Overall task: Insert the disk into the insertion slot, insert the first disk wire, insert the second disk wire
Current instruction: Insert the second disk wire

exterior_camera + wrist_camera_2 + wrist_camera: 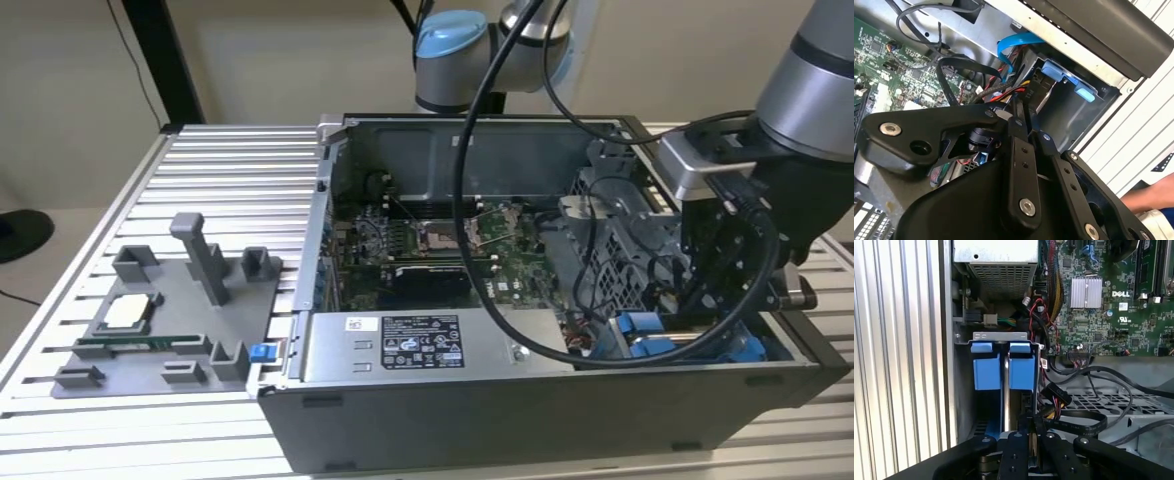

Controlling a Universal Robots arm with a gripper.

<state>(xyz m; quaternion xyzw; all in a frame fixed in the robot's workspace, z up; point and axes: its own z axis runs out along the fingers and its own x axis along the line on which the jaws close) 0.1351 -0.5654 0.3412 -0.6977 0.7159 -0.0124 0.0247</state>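
The disk (1004,375) stands on its edge down in the insertion slot (999,336), at the corner of the open computer case (534,385). In the first wrist view you can see its two bright blue tabs side by side with a thin silver edge between them. Its long side runs straight from the tabs toward the gripper (1029,427), so the disk and the gripper sit in one line. The gripper is right over the disk's near end, in the exterior view on the right side of the case, by the blue parts (638,333). Its two black fingers (1015,450) are pinched close together on something thin and dark. It looks like a wire plug, but I cannot tell for sure. A bundle of black wires (1074,415) lies just beside the disk, next to the green board (1104,305).
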